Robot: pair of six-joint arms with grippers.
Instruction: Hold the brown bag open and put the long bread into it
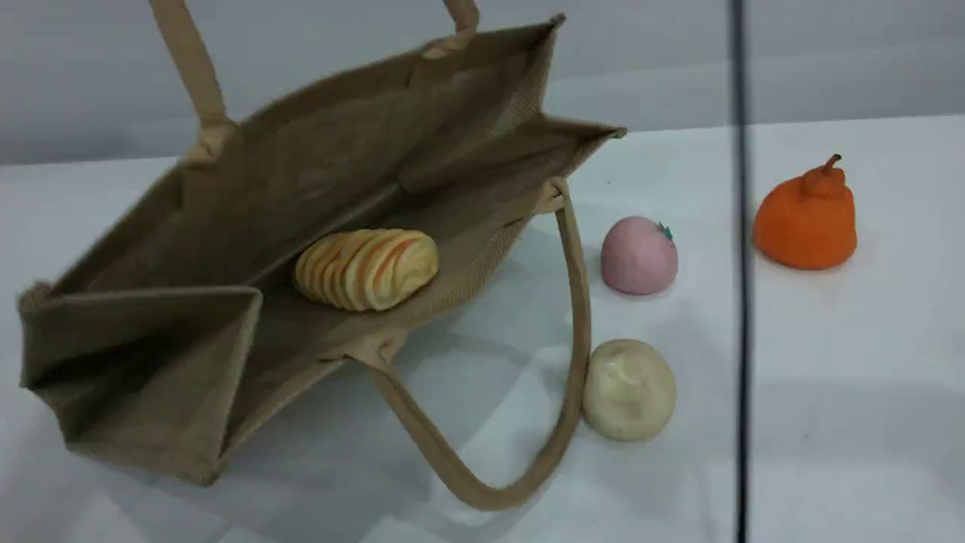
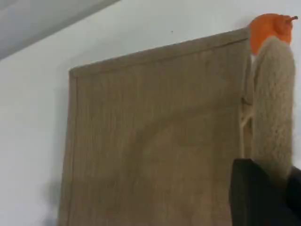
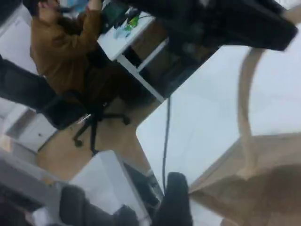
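Observation:
The brown bag (image 1: 301, 173) lies tilted on the white table with its mouth open toward the camera. The long bread (image 1: 367, 268) rests inside it on the lower wall. The bag's upper handle (image 1: 192, 68) runs up out of the scene view, and its lower handle (image 1: 580, 317) droops on the table. Neither gripper shows in the scene view. In the left wrist view my left gripper (image 2: 263, 193) is shut on the bag's handle (image 2: 273, 103), above the bag's flat side (image 2: 155, 141). My right gripper (image 3: 124, 207) stands open and empty beside the bag (image 3: 254, 188).
Right of the bag lie a pink round fruit (image 1: 638, 255), a cream-white lump (image 1: 629, 389) touching the lower handle, and an orange pear-shaped fruit (image 1: 807, 219). A dark vertical line (image 1: 742, 302) crosses the table. A seated person (image 3: 61, 47) is beyond the table.

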